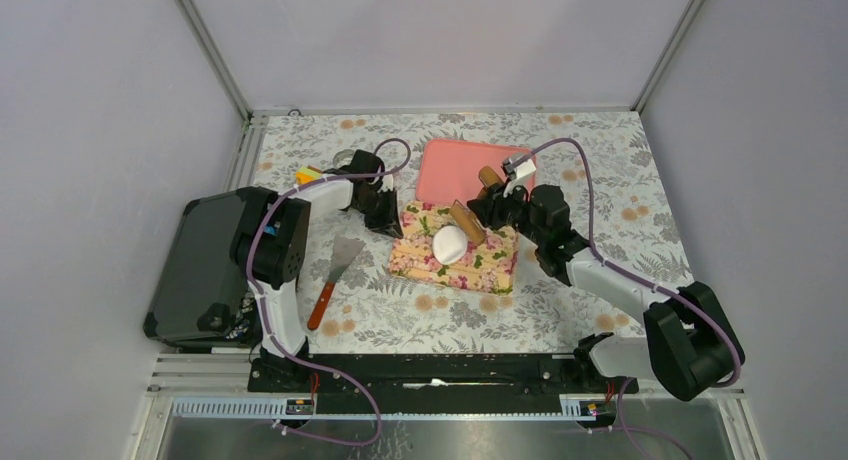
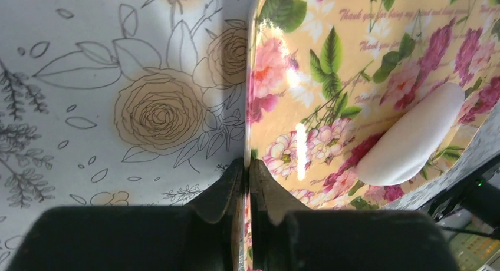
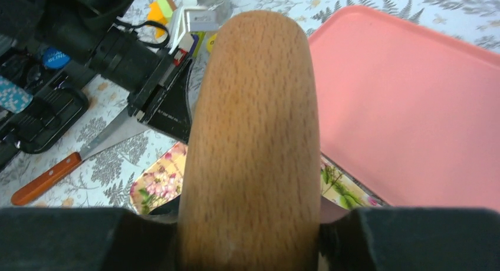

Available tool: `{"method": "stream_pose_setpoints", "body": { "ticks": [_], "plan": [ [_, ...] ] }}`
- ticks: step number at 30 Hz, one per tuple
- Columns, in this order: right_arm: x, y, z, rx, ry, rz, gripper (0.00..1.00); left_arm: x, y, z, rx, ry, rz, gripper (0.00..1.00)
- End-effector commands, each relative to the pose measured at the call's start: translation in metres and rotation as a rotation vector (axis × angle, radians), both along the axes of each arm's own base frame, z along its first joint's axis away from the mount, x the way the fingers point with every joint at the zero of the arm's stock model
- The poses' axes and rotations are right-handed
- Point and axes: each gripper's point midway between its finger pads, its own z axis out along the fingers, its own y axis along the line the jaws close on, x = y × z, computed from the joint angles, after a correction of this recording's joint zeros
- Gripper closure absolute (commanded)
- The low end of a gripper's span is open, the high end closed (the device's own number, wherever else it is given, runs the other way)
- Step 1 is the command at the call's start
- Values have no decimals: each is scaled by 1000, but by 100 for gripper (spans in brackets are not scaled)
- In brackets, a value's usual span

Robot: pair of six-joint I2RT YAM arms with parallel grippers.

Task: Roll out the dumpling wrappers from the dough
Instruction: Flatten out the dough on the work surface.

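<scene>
While the left gripper pinches shut on the mat, the right gripper clamps the pin, slanting just beside the dough.

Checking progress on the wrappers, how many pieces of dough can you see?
1: one white lump of dough on the floral board, beside the rolling pin. No others show; some may be hidden.

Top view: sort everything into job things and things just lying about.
Job: dough; rolling pin, gripped by the right hand; board, edge pinched by the left hand.
Lying about: spatula; pink tray; black case.
</scene>
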Motion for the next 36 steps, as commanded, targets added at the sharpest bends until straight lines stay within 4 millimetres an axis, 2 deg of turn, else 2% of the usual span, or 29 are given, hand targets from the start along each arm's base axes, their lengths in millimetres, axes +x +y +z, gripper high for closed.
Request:
{"method": "stream_pose_setpoints", "body": {
  "ticks": [1, 3, 4, 7, 9, 13, 15, 18, 21, 29, 33, 36],
  "plan": [
    [23, -8, 57, 35, -125, -101, 100, -13, 21, -26, 136, 44, 97, 74],
    [26, -13, 62, 16, -144, -123, 100, -15, 14, -15, 113, 31, 73, 46],
    [25, -14, 64, 7, -157, -121, 100, -14, 10, -8, 102, 15, 57, 38],
    [25, -15, 66, -10, -160, -119, 100, 4, 9, 14, 116, -83, 13, 17],
    [24, -14, 64, -8, -148, -113, 100, 23, 11, 26, 148, -166, -23, 13],
    [22, -7, 60, 40, -94, -99, 100, 60, 12, 36, 211, -279, -139, 12],
    [22, -1, 58, 71, -59, -85, 100, 64, 8, 31, 211, -267, -182, 13],
    [26, 8, 50, 105, 1, -78, 100, 64, 5, 20, 206, -246, -209, 16],
    [35, 10, 41, 123, 18, -125, 100, 63, 6, 8, 211, -213, -202, 20],
    [21, 36, -8, 68, 84, -126, 100, 54, 6, -9, 206, -154, -143, 35],
    [22, 35, -34, 11, 100, -181, 100, 51, 10, -16, 223, -141, -110, 48],
    [16, 31, -54, -37, 115, -185, 100, 50, 13, -16, 234, -149, -84, 55]
  ]
}}
